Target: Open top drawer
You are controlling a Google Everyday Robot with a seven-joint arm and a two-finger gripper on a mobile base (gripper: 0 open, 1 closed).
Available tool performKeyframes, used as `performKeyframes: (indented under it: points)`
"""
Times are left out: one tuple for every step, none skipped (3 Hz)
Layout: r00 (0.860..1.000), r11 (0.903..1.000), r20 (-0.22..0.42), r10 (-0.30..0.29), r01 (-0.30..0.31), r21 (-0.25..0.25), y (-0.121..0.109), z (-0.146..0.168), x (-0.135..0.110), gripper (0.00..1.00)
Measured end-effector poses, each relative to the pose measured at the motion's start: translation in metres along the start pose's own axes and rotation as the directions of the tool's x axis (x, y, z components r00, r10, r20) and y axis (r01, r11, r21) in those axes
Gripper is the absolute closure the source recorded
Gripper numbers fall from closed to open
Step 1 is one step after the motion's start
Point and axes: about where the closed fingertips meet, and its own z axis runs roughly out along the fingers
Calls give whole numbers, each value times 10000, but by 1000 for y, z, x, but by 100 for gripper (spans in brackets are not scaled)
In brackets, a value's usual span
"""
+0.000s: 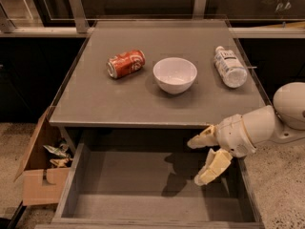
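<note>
Top drawer (124,194) sits pulled out below the surface (143,104). Claw (195,162) hangs over its right side, fingers spread, holding nothing. Looks like the wrap-up step; next move: lift the arm (257,128) clear without bumping the surface's lip.

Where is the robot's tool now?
The tool hangs open over the right side of the pulled-out top drawer, just below the table's front edge. The white bowl and plastic bottle are its nearest tabletop neighbours.
</note>
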Motion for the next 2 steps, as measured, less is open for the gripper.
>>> performKeyframes:
  points:
    - [9998,9998,34,-178,178,-1,4,0,-3,0]
    - [9977,9964,-16,-675,675,521,26,-9,-10,0]
